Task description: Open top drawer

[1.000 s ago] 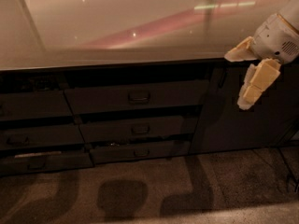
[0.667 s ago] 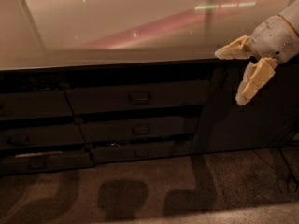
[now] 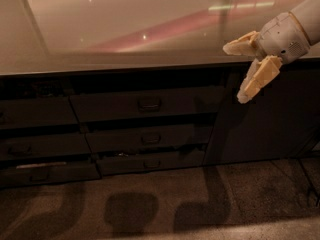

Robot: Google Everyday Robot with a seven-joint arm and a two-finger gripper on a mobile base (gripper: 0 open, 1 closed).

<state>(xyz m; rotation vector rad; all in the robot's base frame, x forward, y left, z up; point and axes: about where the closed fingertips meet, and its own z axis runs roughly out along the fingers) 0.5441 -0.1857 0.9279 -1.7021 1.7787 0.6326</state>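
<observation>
The gripper (image 3: 235,74) is seen at the upper right of the frame, held in front of the counter edge, above and to the right of the drawers. Its two pale fingers (image 3: 260,76) are spread wide apart, one pointing left and the other angled downward, and nothing is held between them.

The top drawer (image 3: 110,106) is found at the middle of the frame, directly beneath the glossy counter top (image 3: 125,29). It is the widest front in the centre stack, and a small dark handle (image 3: 149,104) is set at its middle. Two narrower drawers (image 3: 120,140) are stacked beneath it, and a plain cabinet door (image 3: 265,129) stands to its right, below the gripper. Whether the drawer is fully shut or slightly ajar cannot be told in the dim light.

The gripper is well apart from the handle, so the drawer is judged not yet taken hold of.

The drawer is expected to be stiff and fairly heavy, sliding straight outward on runners rather than swinging. The flat front is likely too smooth and broad to be gripped, so hold is best taken at the central handle alone. As the handle is small and shallow, the fingers may slip off if it is clamped off-centre, and the drawer may bind if pulled at an angle.
</observation>
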